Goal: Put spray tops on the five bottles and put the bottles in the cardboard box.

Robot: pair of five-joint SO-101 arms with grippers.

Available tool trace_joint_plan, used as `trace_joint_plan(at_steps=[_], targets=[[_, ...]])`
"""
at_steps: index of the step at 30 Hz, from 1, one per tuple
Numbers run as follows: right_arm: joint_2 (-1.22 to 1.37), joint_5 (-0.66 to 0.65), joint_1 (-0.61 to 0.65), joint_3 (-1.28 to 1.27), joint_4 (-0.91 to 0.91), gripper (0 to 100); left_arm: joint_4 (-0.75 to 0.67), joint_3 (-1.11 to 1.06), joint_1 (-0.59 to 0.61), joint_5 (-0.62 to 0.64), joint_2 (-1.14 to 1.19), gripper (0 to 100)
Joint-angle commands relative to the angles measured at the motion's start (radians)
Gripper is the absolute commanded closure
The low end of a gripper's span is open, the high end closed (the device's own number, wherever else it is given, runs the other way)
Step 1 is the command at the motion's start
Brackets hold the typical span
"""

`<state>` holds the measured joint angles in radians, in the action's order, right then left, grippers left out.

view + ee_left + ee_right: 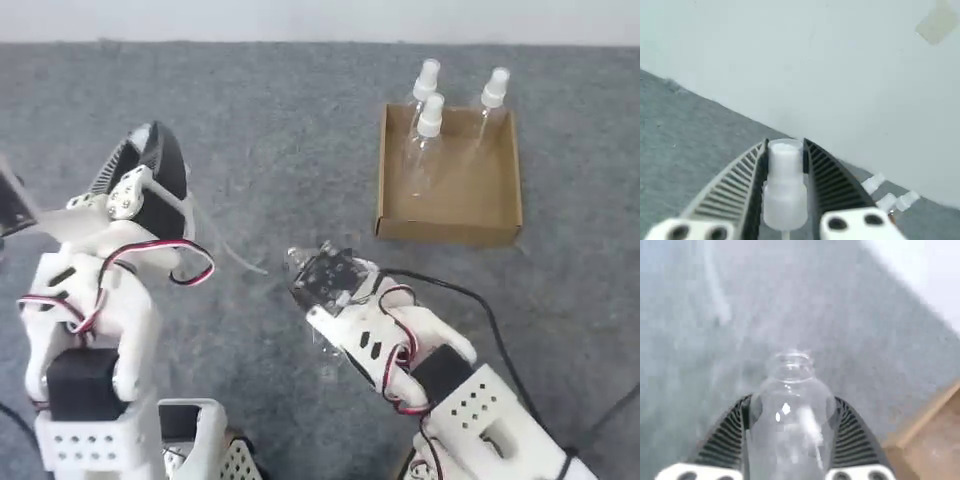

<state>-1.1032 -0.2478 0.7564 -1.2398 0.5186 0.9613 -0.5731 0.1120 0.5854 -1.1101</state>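
step: capping, likely 4th bottle | left gripper (pixel 786 146) clamped on spray top (pixel 785 192), raised | right gripper (pixel 792 406) clamped on open bottle (pixel 790 372) mid-table, near box (pixel 448 232) | three capped bottles (pixel 425 145) in box | next: align tube with neck, insert, twist

A grey, felt-like carpet (pixel 300 130) covers the tabletop, its nap faintly mottled. A plain white wall (pixel 815 60) rises along its far edge. High on that wall sits a small beige patch (pixel 939 22), roughly rectangular and tilted, too blurred to identify.
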Motion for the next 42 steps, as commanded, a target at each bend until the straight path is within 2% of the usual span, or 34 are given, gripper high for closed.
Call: trace_joint_plan(at_steps=[1, 4, 12, 16, 21, 25, 28, 33, 39, 42], targets=[[-0.035, 0.112, 0.031, -0.017, -0.099, 99.2, -0.032, 0.047, -0.002, 0.040, -0.015, 99], [-0.035, 0.077, 0.065, -0.038, -0.102, 99.2, -0.044, 0.047, -0.005, 0.052, -0.015, 99], [-0.036, 0.075, 0.088, -0.041, -0.097, 99.2, -0.215, -0.071, -0.005, 0.048, -0.006, 99], [-0.036, 0.075, 0.084, -0.041, -0.097, 99.2, -0.201, -0.150, -0.046, 0.044, -0.015, 99], [-0.038, 0.077, 0.084, -0.041, -0.097, 99.2, -0.166, -0.252, -0.155, -0.025, -0.015, 99], [-0.045, 0.077, 0.082, -0.041, -0.102, 99.2, -0.160, -0.321, -0.239, -0.032, -0.015, 99], [-0.045, 0.077, 0.082, -0.043, -0.099, 99.2, -0.160, -0.367, -0.295, -0.118, -0.015, 99], [-0.045, 0.078, 0.082, -0.080, -0.127, 99.2, -0.158, -0.452, -0.310, -0.255, -0.015, 99], [-0.045, 0.078, 0.081, -0.097, -0.182, 99.2, -0.158, -0.479, -0.318, -0.255, -0.017, 99], [-0.045, 0.120, 0.081, -0.098, -0.186, 99.2, -0.158, -0.463, -0.318, -0.255, -0.017, 99]])
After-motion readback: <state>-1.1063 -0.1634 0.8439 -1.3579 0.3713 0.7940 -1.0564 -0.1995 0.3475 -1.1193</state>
